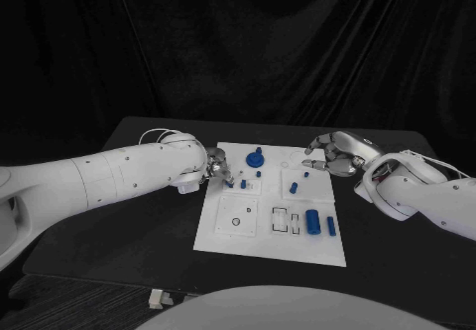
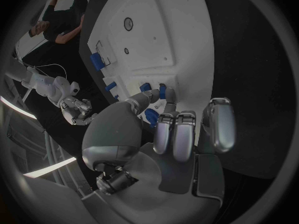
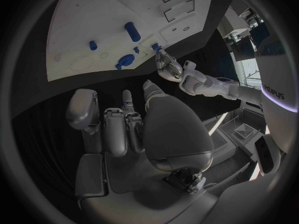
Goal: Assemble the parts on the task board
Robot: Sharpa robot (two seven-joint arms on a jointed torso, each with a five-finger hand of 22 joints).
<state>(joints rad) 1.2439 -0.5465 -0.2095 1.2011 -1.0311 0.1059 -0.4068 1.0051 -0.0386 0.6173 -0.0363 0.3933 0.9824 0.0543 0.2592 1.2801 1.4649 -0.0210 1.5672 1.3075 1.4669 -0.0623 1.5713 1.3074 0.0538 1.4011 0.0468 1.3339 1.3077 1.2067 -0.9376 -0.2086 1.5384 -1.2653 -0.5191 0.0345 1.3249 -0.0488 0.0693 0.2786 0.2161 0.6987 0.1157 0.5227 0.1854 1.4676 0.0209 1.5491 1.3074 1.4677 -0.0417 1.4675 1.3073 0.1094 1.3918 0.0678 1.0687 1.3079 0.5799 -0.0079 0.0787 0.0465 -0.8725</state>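
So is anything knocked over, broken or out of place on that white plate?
Nothing stands out. The white task board lies flat on the black table, and its small blue parts sit tidily; the left hand touches one.

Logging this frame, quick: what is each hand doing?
Left hand: fingers pinch a small blue part at the task board.
Right hand: curled, holding nothing.

You are looking at a robotics lab or test cell: black curtains (image 1: 298, 62) are hanging behind the black surface (image 1: 129, 234) (a staged backdrop, not a home), and a white task board (image 1: 248, 240) with blue parts (image 1: 312, 221) is lying on it.
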